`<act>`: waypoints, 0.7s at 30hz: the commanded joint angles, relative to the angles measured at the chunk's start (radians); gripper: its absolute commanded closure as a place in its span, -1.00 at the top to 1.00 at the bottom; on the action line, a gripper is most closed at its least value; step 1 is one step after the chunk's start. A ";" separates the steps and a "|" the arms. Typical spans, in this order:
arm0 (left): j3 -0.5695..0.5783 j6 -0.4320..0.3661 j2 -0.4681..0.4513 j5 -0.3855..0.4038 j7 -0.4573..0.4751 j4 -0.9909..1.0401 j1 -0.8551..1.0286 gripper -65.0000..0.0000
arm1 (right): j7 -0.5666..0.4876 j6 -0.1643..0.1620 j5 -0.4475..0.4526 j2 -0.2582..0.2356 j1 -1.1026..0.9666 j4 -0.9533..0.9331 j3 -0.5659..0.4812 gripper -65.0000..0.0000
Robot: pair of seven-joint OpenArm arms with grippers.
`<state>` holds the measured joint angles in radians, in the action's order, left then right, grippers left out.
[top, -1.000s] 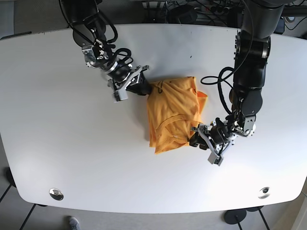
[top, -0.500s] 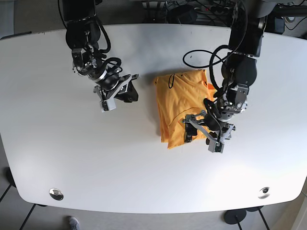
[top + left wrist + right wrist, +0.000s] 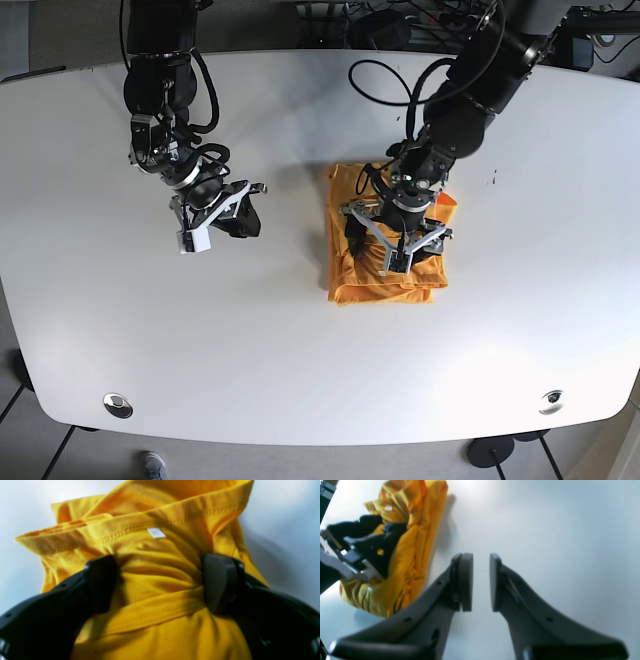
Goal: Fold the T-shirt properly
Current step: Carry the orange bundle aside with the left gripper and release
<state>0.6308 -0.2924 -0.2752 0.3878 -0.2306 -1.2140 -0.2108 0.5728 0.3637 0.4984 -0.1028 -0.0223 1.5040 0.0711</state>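
yellow t-shirt [image 3: 385, 245] now folded smaller, squarer

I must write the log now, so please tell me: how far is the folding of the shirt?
Mostly done: the shirt lies as a compact bundle on the table. In hand: the left gripper has bunched cloth between its fingers. The right gripper is mostly shut and empty over the table, beside the shirt. Left: the folds look rumpled, so flattening and letting go.
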 commanded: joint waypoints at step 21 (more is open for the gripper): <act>-0.392 0.902 -0.711 -0.336 0.294 0.782 -0.224 0.53 | -0.021 0.008 0.013 -0.012 -0.024 0.155 0.005 -0.67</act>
<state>0.2443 0.6224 -0.9485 0.0441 0.0471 -0.4240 -0.4129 0.5777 0.3653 0.4973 -0.1104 -0.0570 1.6363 0.0723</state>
